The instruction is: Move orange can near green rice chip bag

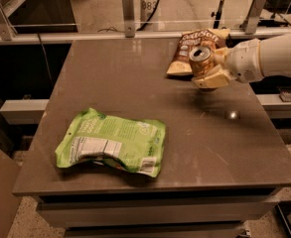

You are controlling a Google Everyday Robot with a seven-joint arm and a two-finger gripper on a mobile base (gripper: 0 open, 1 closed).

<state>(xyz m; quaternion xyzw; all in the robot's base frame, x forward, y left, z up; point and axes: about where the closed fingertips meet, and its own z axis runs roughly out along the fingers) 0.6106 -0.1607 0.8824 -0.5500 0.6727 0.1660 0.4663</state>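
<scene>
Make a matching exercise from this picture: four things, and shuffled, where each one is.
1 orange can
2 green rice chip bag
3 brown chip bag
4 gripper

A front left of the table
B far right of the table, lying flat
C right side, at the end of the white arm
D held between the fingers

Pairs: 1-D, 2-A, 3-B, 4-C

At 2 o'clock on the grey-brown table (135, 83), the cream two-finger gripper (210, 68) clasps the small amber-orange metal can (199, 57), and its fingers cover much of the can's side. Together they hide the right part of the brown and cream chip bag (183, 53). The white robot arm (274, 56) is cut off at 3 o'clock. Print on the flat light-green rice chip bag (115, 143), at 8 o'clock, is too small to read.
</scene>
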